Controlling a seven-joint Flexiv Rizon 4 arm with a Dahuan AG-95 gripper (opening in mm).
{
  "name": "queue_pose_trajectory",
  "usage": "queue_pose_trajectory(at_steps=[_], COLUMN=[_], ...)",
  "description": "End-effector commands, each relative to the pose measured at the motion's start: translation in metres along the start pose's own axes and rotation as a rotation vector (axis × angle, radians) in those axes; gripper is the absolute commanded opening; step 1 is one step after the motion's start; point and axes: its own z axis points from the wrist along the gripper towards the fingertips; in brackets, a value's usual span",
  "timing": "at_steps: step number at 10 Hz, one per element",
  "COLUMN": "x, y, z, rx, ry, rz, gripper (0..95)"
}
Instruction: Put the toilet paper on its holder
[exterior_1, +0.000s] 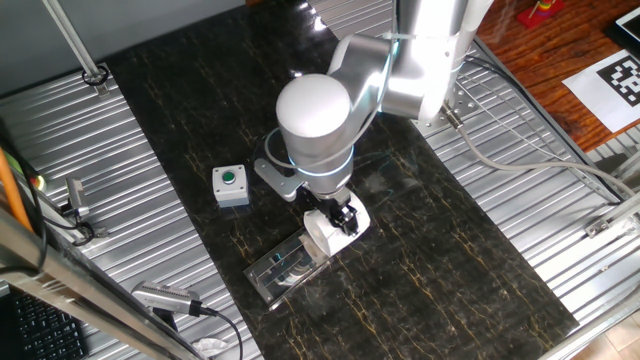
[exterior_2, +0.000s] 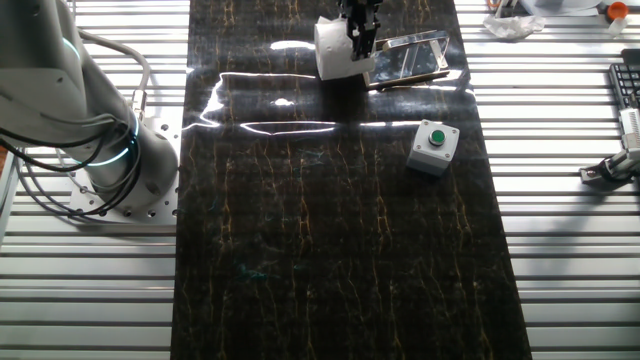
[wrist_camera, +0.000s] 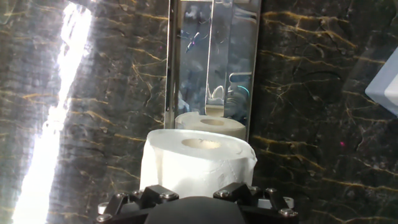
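Gripping plump white soft-paper roll (wrist_camera: 196, 165), black two-finger gripper (wrist_camera: 194, 194) clamped on its sides, lower centre of hand view. Roll at near end of shiny silver metal plate holder (wrist_camera: 214, 62). Judged light, squashy; hold sides gently.

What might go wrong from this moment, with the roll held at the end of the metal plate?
1. The toilet paper in the tool sits at the holder's end, so lowering may catch its edge.
2. Soft paper could deform or slip.
3. The loose-looking plate might slide on the glossy table.

No legible text or labels
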Motion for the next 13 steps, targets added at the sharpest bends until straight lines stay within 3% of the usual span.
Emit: queue_pose_trajectory(at_steps=[1, 7, 10, 13], x=[0.000, -0.033, -0.055, -0.073], y=[0.000, -0.016, -0.023, -0.021], z=[0.000, 0.003, -0.006, -0.005], rx=[0.003, -0.001, -0.005, -0.013], ry=[-0.011, -0.013, -0.009, -0.014], rz=[-0.015, -0.035, -0.052, -0.047], gripper=[0.0, 0.0, 0.0, 0.0])
